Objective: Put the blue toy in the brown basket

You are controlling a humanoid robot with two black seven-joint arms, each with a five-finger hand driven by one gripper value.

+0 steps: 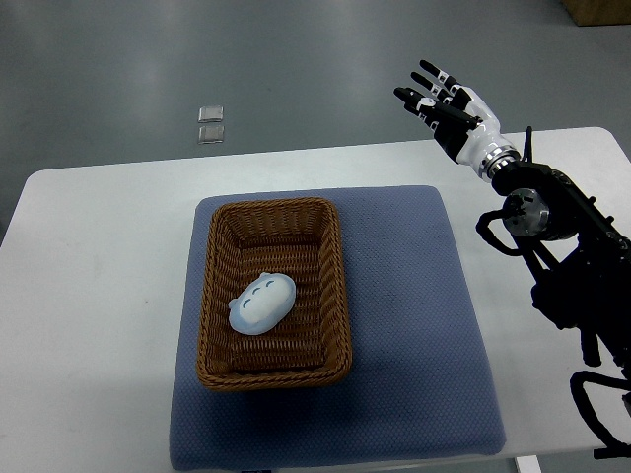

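The blue toy (262, 303) is seen lying inside the brown basket (219, 296), which rests on a blue mat (414, 335). The right hand (441, 102) is held high beyond the table's far edge, fingers spread, nothing grasped. Little risk is judged to remain; only 1 careless return sweep could nudge the basket.

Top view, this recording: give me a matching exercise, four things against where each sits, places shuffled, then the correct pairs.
Things:
1. light blue rounded toy
2. brown woven wicker basket
3. blue fabric mat
4. right robot hand

Places:
A. flat on the white table
B. raised beyond the table's far edge, fingers spread
C. inside the basket
D. on the mat

Pairs: 1-C, 2-D, 3-A, 4-B
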